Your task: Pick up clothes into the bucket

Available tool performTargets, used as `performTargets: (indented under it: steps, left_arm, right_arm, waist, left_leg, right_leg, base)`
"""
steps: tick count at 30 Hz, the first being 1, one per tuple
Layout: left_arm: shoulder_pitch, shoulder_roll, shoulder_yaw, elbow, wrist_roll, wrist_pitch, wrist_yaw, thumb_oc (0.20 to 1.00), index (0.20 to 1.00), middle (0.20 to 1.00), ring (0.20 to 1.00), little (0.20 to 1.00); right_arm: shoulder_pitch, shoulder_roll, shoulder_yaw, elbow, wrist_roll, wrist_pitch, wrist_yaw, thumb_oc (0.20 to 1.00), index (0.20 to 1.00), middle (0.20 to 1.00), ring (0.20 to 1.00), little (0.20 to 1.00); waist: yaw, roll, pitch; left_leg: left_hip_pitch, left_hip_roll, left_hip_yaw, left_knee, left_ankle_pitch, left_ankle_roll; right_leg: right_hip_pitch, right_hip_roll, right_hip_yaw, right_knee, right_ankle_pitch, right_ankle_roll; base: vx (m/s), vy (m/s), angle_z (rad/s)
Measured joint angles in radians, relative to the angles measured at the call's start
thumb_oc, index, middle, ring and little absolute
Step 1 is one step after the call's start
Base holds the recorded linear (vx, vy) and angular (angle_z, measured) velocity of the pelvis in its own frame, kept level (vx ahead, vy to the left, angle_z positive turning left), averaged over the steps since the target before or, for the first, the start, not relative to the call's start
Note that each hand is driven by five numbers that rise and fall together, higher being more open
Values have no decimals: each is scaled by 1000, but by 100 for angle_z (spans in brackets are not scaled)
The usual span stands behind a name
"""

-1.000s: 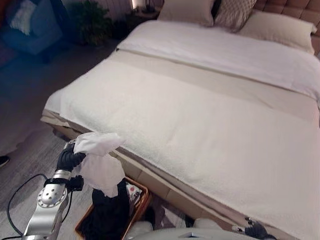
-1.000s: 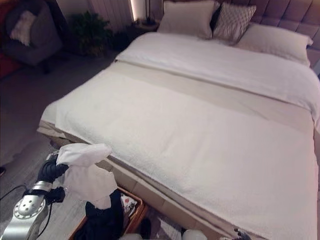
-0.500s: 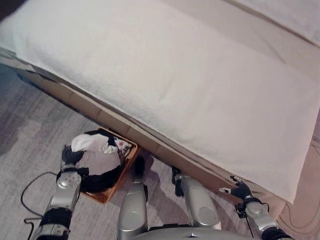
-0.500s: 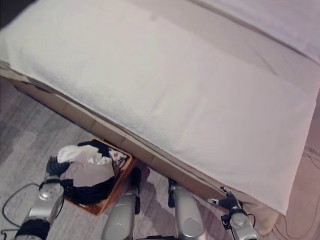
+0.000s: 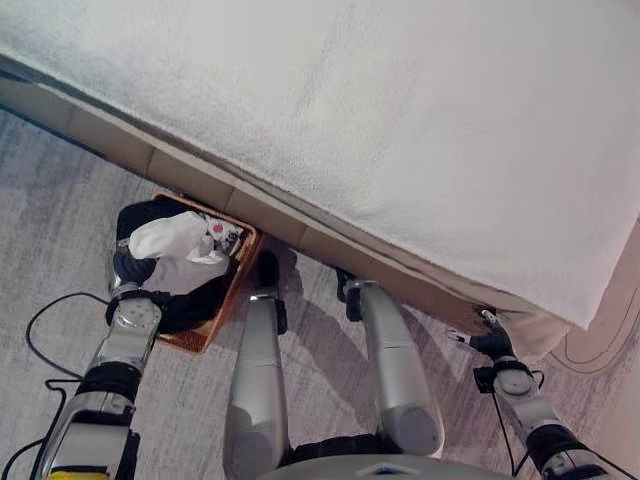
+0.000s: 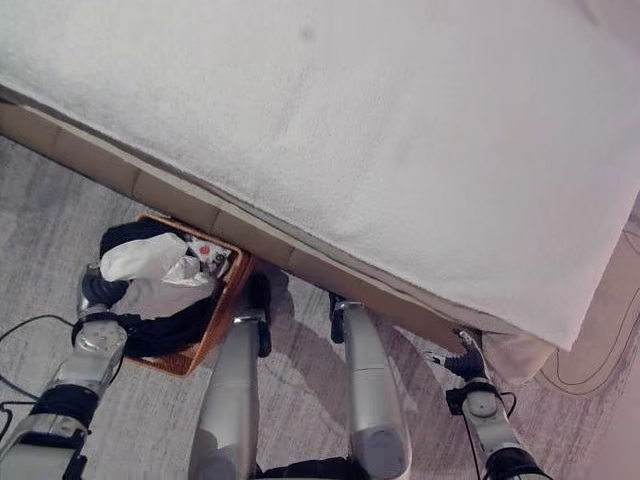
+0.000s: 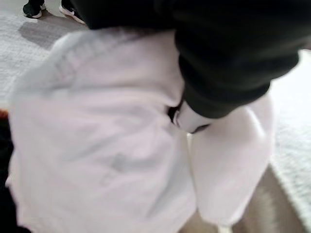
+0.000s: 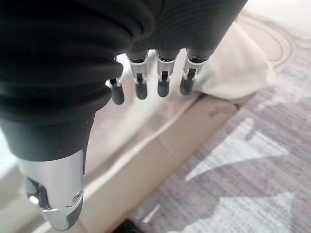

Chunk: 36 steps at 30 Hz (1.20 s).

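The left hand [image 5: 130, 268] sits at the near left rim of the basket [image 5: 214, 325], its dark cover pressed against a white garment [image 5: 170, 240]. In the left wrist view the white cloth [image 7: 107, 145] bulges right up against the hand, and the fingers are buried in it, so it cannot be told whether they are curled on the cloth or loose.

The basket is brown and stands on the grey carpet [image 5: 60, 190], just beside the base of the bed [image 5: 400, 120]. It is heaped with clothes: a dark garment [image 5: 140, 215] lies along the far and left sides, the white garment is piled on top towards the hand, and a lighter, greyish piece [image 6: 165, 297] lies beneath it. A small patterned item with a red spot [image 5: 222, 232] shows at the corner of the basket nearest the bed.

The bed carries a cream, textured cover that hangs over its edge; a tan base panel [image 5: 190, 185] runs under that edge. A pair of dark shoes [image 7: 53, 9] shows on the carpet in the left wrist view.

The right hand [image 5: 489, 343] hangs low near the corner of the bed, well apart from the basket. Its fingers [image 8: 164, 87] are straight and apart, holding nothing, with the bed's base and the drooping cover corner [image 8: 238, 63] past them.
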Motion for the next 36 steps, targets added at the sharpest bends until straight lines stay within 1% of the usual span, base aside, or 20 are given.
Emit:
performTargets:
  steps: [3, 4, 5, 6, 7, 8, 9, 10, 11, 14, 15, 18, 21, 23, 25, 27, 29, 32, 34, 36]
  left_arm:
    - [-11, 19, 0, -8, 2, 12, 19, 200, 200, 200, 200, 200]
    - [-14, 21, 1, -7, 2, 27, 27, 200, 200, 200, 200, 200]
    - [-15, 20, 2, -11, 2, 35, 33, 200, 200, 200, 200, 200]
    - [-24, 22, 1, -17, 2, 38, 34, 200, 200, 200, 200, 200]
    - [-46, 26, 0, -27, 2, 40, 37, 200, 200, 200, 200, 200]
    - [-67, 32, -1, -30, 2, 41, 43, 200, 200, 200, 200, 200]
    - [-77, 37, -9, -26, 2, 47, 45, 285, 285, 285, 285, 285]
    - [-71, 42, -16, -15, 2, 56, 46, 1000, 1000, 1000, 1000, 1000]
    - [-93, 46, -17, -4, 2, 72, 47, 1000, 1000, 1000, 1000, 1000]
    - [-103, 56, -29, -16, 31, 88, 49, 1000, 1000, 1000, 1000, 1000]
    - [-98, 60, -29, -16, 43, 92, 52, 1000, 1000, 1000, 1000, 1000]
    - [-89, 64, -29, -10, 58, 120, 53, 1000, 1000, 1000, 1000, 1000]
    - [-87, 64, -29, -11, 84, 126, 60, 1000, 1000, 1000, 1000, 1000]
    - [-81, 55, -5, -5, 83, 126, 74, 1000, 1000, 1000, 1000, 1000]
    - [-62, 43, 26, -22, 80, 126, 81, 1000, 1000, 1000, 1000, 1000]
    - [-20, 17, 78, -30, 60, 107, 103, 1000, 1000, 1000, 1000, 1000]
    - [15, 4, 91, -31, 36, 105, 114, 1000, 1000, 1000, 1000, 1000]
    - [55, -10, 97, -39, 29, 104, 122, 1000, 1000, 1000, 1000, 1000]
    - [79, -30, 98, -51, 28, 94, 127, 1000, 1000, 1000, 1000, 1000]
    - [111, -60, 103, -87, 16, 78, 129, 1000, 1000, 1000, 1000, 1000]
  right_arm:
    - [-18, -6, 15, -32, 1, -4, -19, 1000, 1000, 1000, 1000, 1000]
    - [-38, -14, 16, -37, 6, -8, -30, 1000, 1000, 1000, 1000, 1000]
    - [-50, -14, 17, -42, 19, -8, -37, 1000, 1000, 1000, 1000, 1000]
    - [-50, -13, 19, -50, 21, -8, -38, 1000, 1000, 1000, 1000, 1000]
    - [-46, -6, 20, -50, 31, -7, -42, 1000, 1000, 1000, 1000, 1000]
    - [-53, -4, 20, -48, 39, -7, -49, 1000, 1000, 1000, 1000, 1000]
    - [-56, -9, 18, -54, 40, -9, -53, 1000, 1000, 1000, 1000, 1000]
    - [-68, -18, 17, -54, 41, -9, -55, 1000, 1000, 1000, 1000, 1000]
    - [-75, -17, 22, -54, 43, -9, -63, 1000, 1000, 1000, 1000, 1000]
    - [-69, -10, 22, -45, 52, -7, -69, 1000, 1000, 1000, 1000, 1000]
    - [-73, -10, 22, -45, 55, -7, -70, 1000, 1000, 1000, 1000, 1000]
    - [-75, -1, 30, -46, 57, -7, -70, 1000, 1000, 1000, 1000, 1000]
    - [-75, 5, 45, -46, 57, -7, -70, 1000, 1000, 1000, 1000, 1000]
    - [-75, 18, 48, -45, 57, -7, -69, 1000, 1000, 1000, 1000, 1000]
    - [-75, 24, 56, -46, 57, -7, -68, 1000, 1000, 1000, 1000, 1000]
    - [-75, 35, 56, -45, 57, -7, -68, 1000, 1000, 1000, 1000, 1000]
    - [-75, 39, 56, -44, 57, -7, -68, 1000, 1000, 1000, 1000, 1000]
    - [-76, 44, 54, -37, 57, -7, -68, 1000, 1000, 1000, 1000, 1000]
    - [-76, 54, 54, -6, 56, -5, -68, 1000, 1000, 1000, 1000, 1000]
    - [-75, 60, 55, 21, 53, 5, -68, 1000, 1000, 1000, 1000, 1000]
  waist:
    - [-8, -2, 0]
    - [-5, -1, 1]
    - [6, -1, 1]
    - [3, -3, 2]
    - [-15, -12, 2]
    - [-18, -21, 5]
    - [-23, -26, 6]
    - [-11, -26, 6]
    - [-15, -27, 7]
    - [-11, -31, 6]
    - [-3, -32, 5]
    - [-8, -33, 5]
    - [-11, -33, 5]
    - [-12, -33, 5]
    - [-12, -33, 5]
    - [-10, -34, 5]
    - [-6, -33, 5]
    - [7, -33, 5]
    - [21, -33, 5]
    - [28, -30, 4]
  left_leg:
    - [-75, -8, -7, -3, -3, -4]
    - [-129, -13, -18, 27, -17, 18]
    - [-161, -2, -26, 30, -15, 21]
    - [-180, 4, -16, 31, -15, 21]
    - [-204, -8, -1, 21, -15, 15]
    - [-229, -26, 3, 52, -13, 15]
    - [-256, -33, 3, 138, -22, 22]
    - [-215, -27, -8, 169, -87, 33]
    - [-226, -25, 1, 139, -93, 34]
    - [-228, -26, 10, 135, -84, 37]
    - [-227, -25, 10, 128, -83, 38]
    - [-203, -25, 13, 108, -76, 49]
    - [-184, -25, 16, 89, -69, 50]
    - [-156, -23, 22, 63, -49, 51]
    - [-135, -22, 25, 48, -48, 50]
    - [-72, -22, 27, -3, -33, 49]
    - [-14, -22, 31, -43, -21, 48]
    - [59, -22, 35, -97, -14, 49]
    - [123, -24, 35, -133, 0, 41]
    - [192, -27, 33, -170, 11, 42]
  right_leg:
    - [-70, 1, -4, -37, 4, 7]
    - [-118, 4, -6, -38, 14, 23]
    - [-149, 18, -2, -16, 22, 35]
    - [-179, 19, 2, 33, 14, 24]
    - [-175, 4, 11, 52, -7, 9]
    - [-201, -9, 16, 41, -5, 6]
    - [-215, -15, 11, 41, -4, 7]
    - [-225, -5, 7, 39, 2, 16]
    - [-231, -7, 13, 30, 9, 29]
    - [-227, -8, 15, 12, 18, 26]
    - [-224, -7, 15, -3, 21, 29]
    - [-196, -7, 14, -34, 42, 35]
    - [-174, -7, 13, -59, 55, 35]
    - [-145, -7, 13, -93, 86, 34]
    - [-123, -7, 13, -110, 100, 34]
    - [-63, -5, 13, -157, 117, 36]
    - [-11, -6, 12, -186, 130, 28]
    - [54, -8, 10, -223, 133, 29]
    - [111, -10, 4, -247, 134, 29]
    - [171, -16, -4, -260, 135, 28]
  base:
    - [-35, 5, -12]
    - [-23, 7, -44]
    - [-15, 10, -40]
    - [-4, 18, 12]
    - [1, 18, 44]
    - [6, 17, 47]
    - [2, 22, -8]
    - [4, 37, -10]
    - [2, 32, -8]
    - [-3, 27, 16]
    - [-5, 22, -10]
    - [-1, 9, -5]
    - [1, 1, -1]
    - [-5, 4, -7]
    - [-1, 1, -2]
    - [0, 0, 0]
    - [0, 0, 0]
    - [-2, -12, 1]
    - [-34, -13, 7]
    - [65, -17, 7]
